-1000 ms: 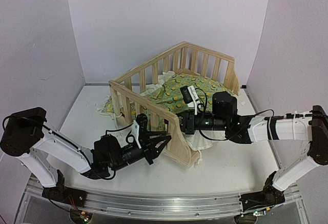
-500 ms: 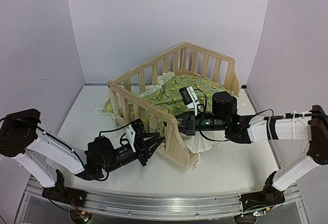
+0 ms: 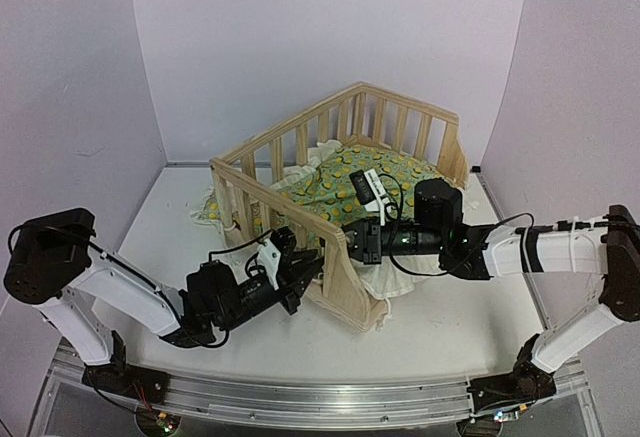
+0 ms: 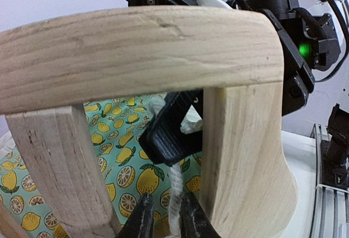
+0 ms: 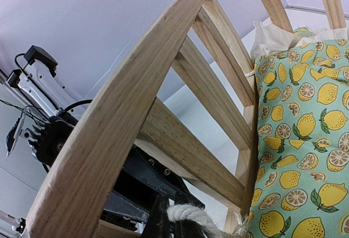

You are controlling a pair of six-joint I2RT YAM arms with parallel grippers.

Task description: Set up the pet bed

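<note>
The lemon cushion (image 3: 335,182) is seated in the pine frame (image 3: 290,207); tying seems left to do. Its white cord (image 4: 174,186) is between the fingers of the left tool (image 4: 166,209), partly open, and pinched by the right tool (image 5: 172,220), closed.

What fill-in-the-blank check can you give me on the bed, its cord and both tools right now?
1. The cushion is printed with ____.
2. The left tool reaches the white cord from ____ the wooden frame.
3. The right tool is shut on the ____.
Missing words: lemons; outside; cord.
</note>
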